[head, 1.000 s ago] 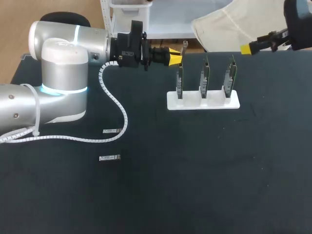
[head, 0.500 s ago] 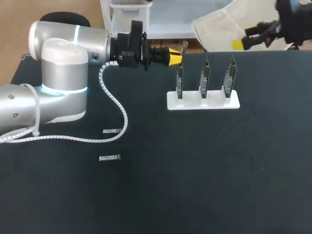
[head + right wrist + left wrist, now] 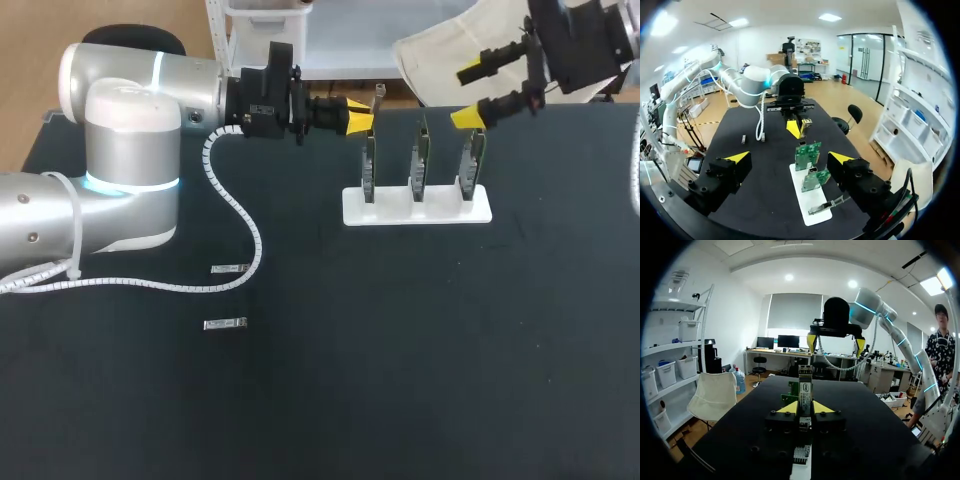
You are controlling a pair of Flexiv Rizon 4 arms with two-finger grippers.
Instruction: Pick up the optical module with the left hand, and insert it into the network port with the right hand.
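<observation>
A black, apparently matte table (image 3: 420, 380) lies under even light.

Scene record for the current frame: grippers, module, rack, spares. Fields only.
left gripper: shut on module, held upright near the rack's left end
right gripper: open wide, empty, by the rack's right end
rack: white, on the table
boards: three, green, upright in the rack
spares: two lying flat, and, in front of the left arm
insertion: not yet done
</observation>
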